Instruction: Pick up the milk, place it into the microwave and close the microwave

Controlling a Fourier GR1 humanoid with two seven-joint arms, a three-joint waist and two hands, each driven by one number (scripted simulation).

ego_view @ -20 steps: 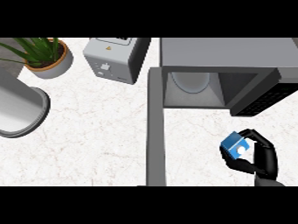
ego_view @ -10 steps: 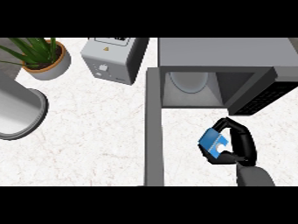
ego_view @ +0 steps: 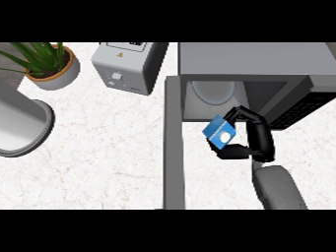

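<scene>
One hand, grasping the milk at frame centre, must next carry it up into the open microwave.

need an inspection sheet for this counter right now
surface: white marbled counter, bare in the middle
job's things: milk held at the mouth of the open microwave; door swung out toward the view's lower edge
clutter: toaster, potted plant, grey cylinder at left
hands: right hand curled round the milk; left hand not in view
cables: nothing seen
surroundings: grey floor beyond the counter's edges
</scene>
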